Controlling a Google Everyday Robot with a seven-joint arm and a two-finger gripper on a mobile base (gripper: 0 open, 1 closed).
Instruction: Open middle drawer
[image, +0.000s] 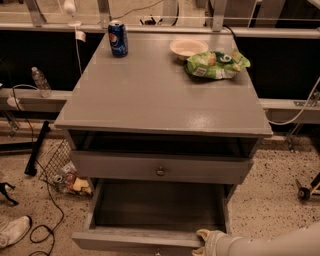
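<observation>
Gripper (202, 240): low at the frame bottom, right of centre. Arm (270, 245) runs off to the right. The gripper sits at the top edge of the middle drawer's front panel, near its right end. Touching or just beside: cannot tell. Open or closed: open; the tip reads as a pale lump against the wood.

Middle drawer (125, 240): pulled well out of the cabinet (165, 95), toward the camera. Its long axis runs left-right, across the gripper. Most of the front panel lies to the gripper's left, and the dark cavity lies just behind it, on the cabinet side. The slide axis runs front-back, so any further pull would go straight toward the camera, in line with the side walls.

Look: grey paint, low front panel, paler worn top edge, dark grey floor inside. Its own knob is lost at the bottom edge.

Above and behind the gripper: upper drawer (100, 167) shut, round knob (160, 171) at centre. An open slot sits over it, under the top.

On the top, well apart from the gripper: can (118, 38), bowl (188, 48), bag (216, 64).

Judgement: task looks nearly or fully done, with a short pull left at most. Pulling from the right end could rack the drawer.
</observation>
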